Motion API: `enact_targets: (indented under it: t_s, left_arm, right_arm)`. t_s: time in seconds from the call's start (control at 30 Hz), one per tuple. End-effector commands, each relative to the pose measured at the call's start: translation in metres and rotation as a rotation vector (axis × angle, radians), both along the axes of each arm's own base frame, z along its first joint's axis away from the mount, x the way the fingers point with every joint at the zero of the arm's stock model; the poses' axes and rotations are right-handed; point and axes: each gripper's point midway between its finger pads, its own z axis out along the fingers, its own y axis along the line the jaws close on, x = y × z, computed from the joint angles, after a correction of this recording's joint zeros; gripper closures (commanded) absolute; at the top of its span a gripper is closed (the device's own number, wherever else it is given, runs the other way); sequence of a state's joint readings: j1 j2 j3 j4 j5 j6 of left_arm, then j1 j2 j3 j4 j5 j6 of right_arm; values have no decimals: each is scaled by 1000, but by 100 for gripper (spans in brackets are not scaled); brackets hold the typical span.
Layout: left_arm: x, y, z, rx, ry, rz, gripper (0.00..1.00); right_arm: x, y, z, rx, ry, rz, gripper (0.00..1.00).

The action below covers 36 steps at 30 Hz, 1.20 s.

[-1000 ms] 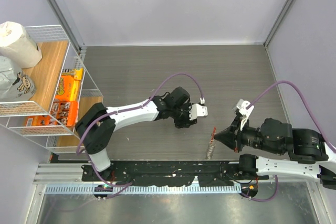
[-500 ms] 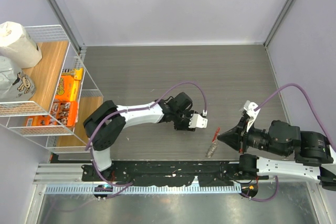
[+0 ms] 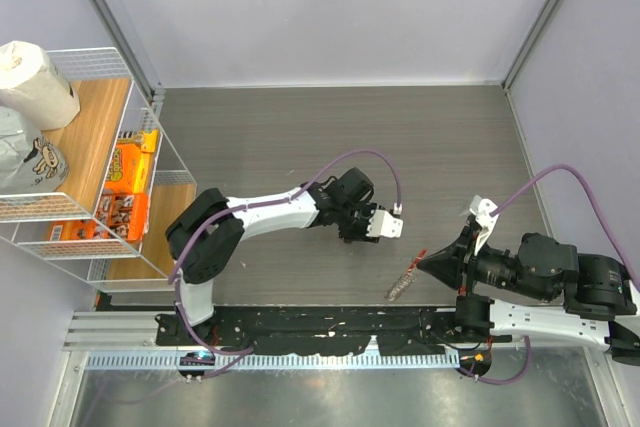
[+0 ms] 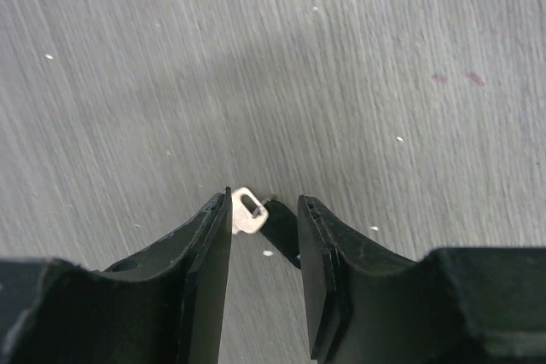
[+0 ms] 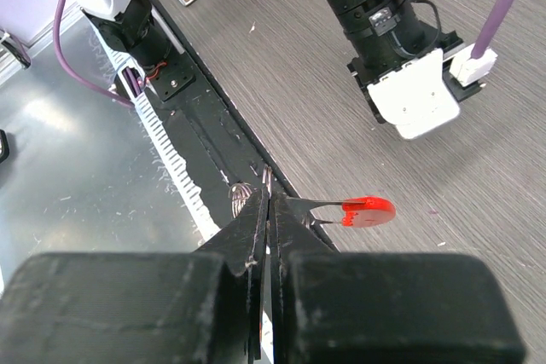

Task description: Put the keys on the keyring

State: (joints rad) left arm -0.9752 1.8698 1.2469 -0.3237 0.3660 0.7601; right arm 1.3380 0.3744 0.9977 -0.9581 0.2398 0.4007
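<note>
In the left wrist view a small cream tab (image 4: 247,212) with a hole and a black strip shows in the gap between my left gripper's (image 4: 264,198) fingertips, just above the grey table. The jaws stand partly closed, not gripping the tab. In the top view that gripper (image 3: 366,227) hangs left of the right gripper (image 3: 424,261). My right gripper (image 5: 268,197) is shut on the keyring, whose red strip (image 5: 367,210) juts out right and whose silvery coil (image 5: 241,197) shows left of the fingertips. From above, the keyring (image 3: 403,284) dangles toward the near rail.
A wire shelf (image 3: 150,162) with snack boxes (image 3: 128,162) and a paper roll (image 3: 35,82) stands at the left. A black rail (image 3: 320,325) runs along the near edge. Purple cables (image 3: 350,159) loop off both wrists.
My left gripper has moved right and slightly nearer, sinking toward the table. The right arm has shifted a little rightward, and the keyring's chain now trails toward the lower left.
</note>
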Motion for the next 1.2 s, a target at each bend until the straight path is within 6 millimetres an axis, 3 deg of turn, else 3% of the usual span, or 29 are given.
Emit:
enact_targets:
  t_s: [0.0,0.73,1.17]
  left_arm:
    - [8,-12,11,2,-20,-21,58]
    - [8,3,-6,92,67,0,59]
    - [17,-2,-7,109,105,42,60]
  right_arm:
    - [0,5,16,72,-22,11,95]
    - [0,5,20,87,-24,10,95]
    - [0,3,19,90,-27,8,94]
